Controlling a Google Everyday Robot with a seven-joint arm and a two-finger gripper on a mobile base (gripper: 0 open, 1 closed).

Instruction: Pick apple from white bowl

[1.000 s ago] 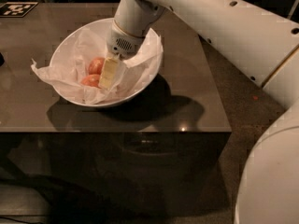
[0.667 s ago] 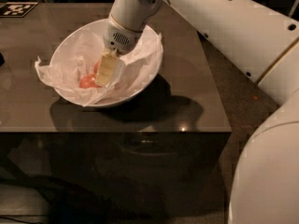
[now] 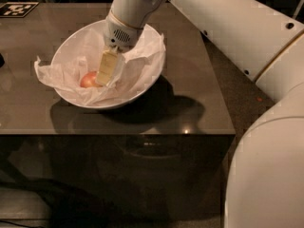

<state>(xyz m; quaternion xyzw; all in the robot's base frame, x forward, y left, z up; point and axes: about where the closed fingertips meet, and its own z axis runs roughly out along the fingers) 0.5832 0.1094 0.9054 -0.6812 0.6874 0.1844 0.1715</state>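
Note:
The white bowl point(image 3: 142, 87) stands on the dark table, lined with crumpled white paper point(image 3: 57, 72). One red-orange apple point(image 3: 87, 80) shows inside it at the left, partly hidden by my gripper. My gripper point(image 3: 105, 75) reaches down into the bowl from above, its pale fingers point(image 3: 108, 66) right beside the apple's right side and touching or nearly touching it. Other apples are hidden.
The dark table point(image 3: 199, 108) ends at a front edge just below the bowl and a right edge near my arm. A black-and-white marker tag point(image 3: 16, 8) lies at the far left corner. My white arm point(image 3: 228, 18) spans the upper right.
The gripper has risen a little within the bowl. Less of the apple shows now than one second ago.

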